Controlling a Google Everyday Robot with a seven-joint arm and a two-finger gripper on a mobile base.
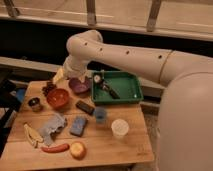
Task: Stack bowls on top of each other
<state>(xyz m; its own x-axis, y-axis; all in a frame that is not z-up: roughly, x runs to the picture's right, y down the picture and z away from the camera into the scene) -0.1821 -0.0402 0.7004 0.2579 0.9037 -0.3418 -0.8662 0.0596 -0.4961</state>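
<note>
The red-orange bowl [58, 98] sits on the wooden table [130, 150] at the left. The dark purple bowl [80, 85] stands just behind and to the right of it, next to the green tray. The two bowls are side by side, not stacked. My gripper [61, 76] hangs at the end of the white arm, at the back left edge of the purple bowl and above the back left of the table. It looks open, with nothing held in it.
A green tray [136, 96] with a black tool [106, 88] stands at the back right. Dark grapes [48, 88], a metal cup [35, 104], a black bar [85, 107], a blue cup [100, 115], a white cup [120, 128], a blue sponge [78, 125], a cloth [52, 125], a banana [32, 135] and other food fill the table.
</note>
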